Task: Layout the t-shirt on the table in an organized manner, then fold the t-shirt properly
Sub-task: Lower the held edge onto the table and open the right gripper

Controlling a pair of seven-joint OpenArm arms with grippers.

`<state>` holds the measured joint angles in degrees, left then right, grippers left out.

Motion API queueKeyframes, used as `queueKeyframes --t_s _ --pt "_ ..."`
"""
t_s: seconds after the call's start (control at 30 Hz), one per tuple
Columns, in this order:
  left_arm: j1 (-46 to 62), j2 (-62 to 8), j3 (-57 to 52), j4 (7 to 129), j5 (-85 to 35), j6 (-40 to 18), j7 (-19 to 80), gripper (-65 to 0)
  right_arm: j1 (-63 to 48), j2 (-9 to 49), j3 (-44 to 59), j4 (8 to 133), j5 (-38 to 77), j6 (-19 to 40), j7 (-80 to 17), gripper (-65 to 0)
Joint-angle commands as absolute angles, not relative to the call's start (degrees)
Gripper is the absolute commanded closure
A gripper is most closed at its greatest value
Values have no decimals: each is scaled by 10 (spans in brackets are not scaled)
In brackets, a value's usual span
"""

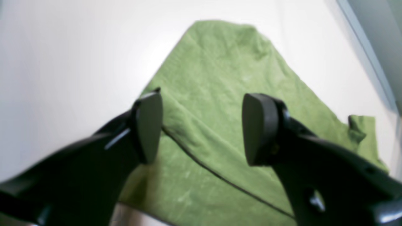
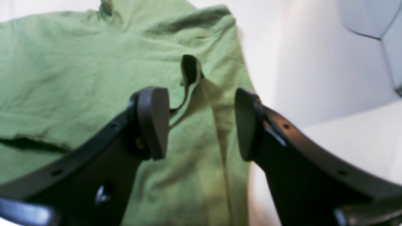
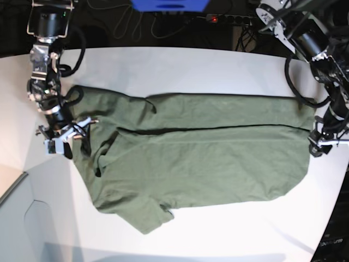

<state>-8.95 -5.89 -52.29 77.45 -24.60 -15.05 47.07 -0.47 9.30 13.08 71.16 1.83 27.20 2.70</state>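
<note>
The olive-green t-shirt (image 3: 207, 158) lies spread across the white table (image 3: 180, 65), its top long edge folded over along a lengthwise crease. My left gripper (image 1: 204, 128) hovers open over the shirt (image 1: 220, 78) near that fold line, and nothing sits between its pads. In the base view it (image 3: 319, 144) is at the shirt's right end. My right gripper (image 2: 201, 122) is open above the shirt (image 2: 78, 72). A pinched-up ridge of cloth (image 2: 190, 72) lies below and beyond its fingers, unclamped. In the base view it (image 3: 73, 136) is at the shirt's left end, by the collar.
Cables, a power strip (image 3: 229, 19) and a blue box (image 3: 169, 4) lie behind the table's far edge. The curved table edge (image 1: 367, 53) runs close to the shirt's right end. A grey surface (image 3: 22, 218) borders the table at lower left.
</note>
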Motion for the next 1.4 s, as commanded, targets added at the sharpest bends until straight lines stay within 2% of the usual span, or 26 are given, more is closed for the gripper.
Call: queueKeyframes --t_s 0.0,0.23,0.4,0.7,0.73,0.8,1.0,1.37 --pt "-80 -67 -524 789 -249 -153 464 -389 -7 98 135 735 25 272 44 -334" --pt "-13 -67 -524 751 -249 -153 420 -392 -81 98 135 808 25 272 44 -336" --pt "-15 -76 -521 670 -248 -153 369 -391 -117 98 135 822 26 272 44 -336" --pt "-40 -94 -521 595 -248 -153 356 -387 -150 102 145 816 25 272 44 -336" --pt "-40 -94 -521 596 -249 -153 356 -376 -152 99 156 813 25 272 44 -337" --pt "-41 -94 -521 599 -249 -153 356 -313 -157 97 178 807 25 272 44 -337" --pt "-48 -94 -522 597 -249 -153 349 -11 -186 97 185 793 26 272 44 -337" --pt "-49 -94 -523 599 -249 -153 349 0 -202 85 180 778 26 272 43 -337"
